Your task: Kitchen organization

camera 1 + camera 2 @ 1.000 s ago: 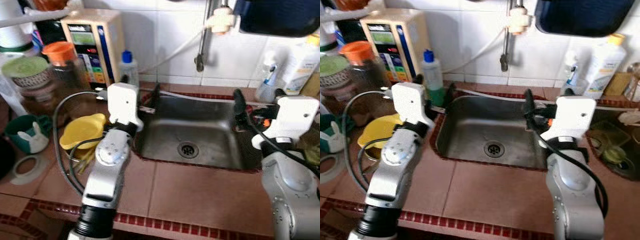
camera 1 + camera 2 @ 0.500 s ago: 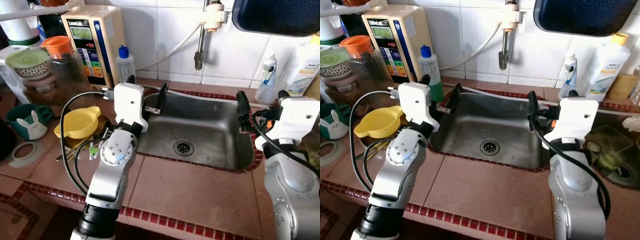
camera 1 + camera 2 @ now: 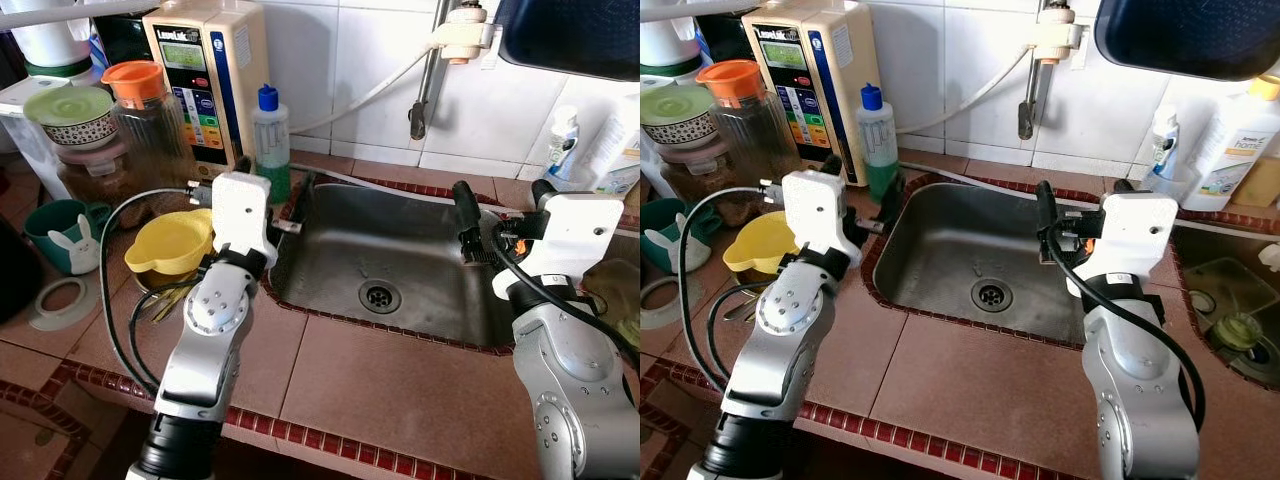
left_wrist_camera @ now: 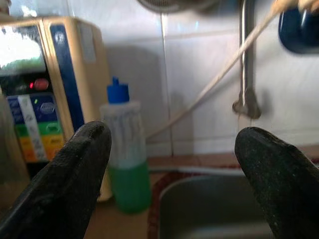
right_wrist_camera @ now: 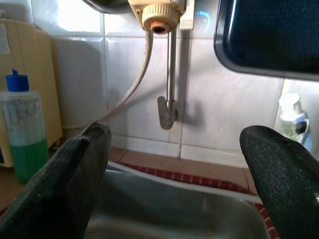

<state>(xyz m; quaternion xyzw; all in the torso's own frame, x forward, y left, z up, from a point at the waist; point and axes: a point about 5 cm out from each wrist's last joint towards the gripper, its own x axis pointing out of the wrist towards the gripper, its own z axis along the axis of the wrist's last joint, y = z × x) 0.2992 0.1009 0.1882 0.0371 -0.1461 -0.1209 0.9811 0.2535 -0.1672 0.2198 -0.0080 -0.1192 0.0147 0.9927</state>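
- Your left pincer [image 4: 172,164] is spread wide and holds nothing; its two black fingers [image 4: 65,174] frame the back wall, and it hangs over the left rim of the sink [image 3: 400,262].
- Between those fingers you see a clear bottle with a blue cap and green liquid [image 4: 123,154], standing on the desk [image 3: 390,385] just beside the left back corner of the sink.
- Touching or nearly touching that bottle on its left stands a beige water purifier with coloured buttons [image 3: 208,75], set against the white wall tiles.
- Your right pincer [image 5: 177,174] is also spread wide and empty, raised over the right rim of the sink, with its fingers [image 5: 279,174] pointing at the wall.
- Straight ahead of it the tap [image 5: 168,104] hangs down from a cream fitting on the wall, and a pale hose [image 5: 134,82] runs from there down toward the sink's back edge.
- Up on the wall to the right of the tap hangs a dark blue tray or pan [image 3: 1195,35]; you cannot tell which.
- The steel sink has a round drain [image 3: 991,294] in its floor.
- Left of your left arm, a yellow bowl with a spout [image 3: 172,243] lies on the desk, with a glass jar with an orange lid [image 3: 145,110] behind it.
- Farther left stand a green mug with a white rabbit [image 3: 62,235] and a green-lidded bowl [image 3: 68,112].
- Right of the sink, by the wall, stand a small spray bottle [image 3: 1160,140] and a large white detergent bottle [image 3: 1240,135].
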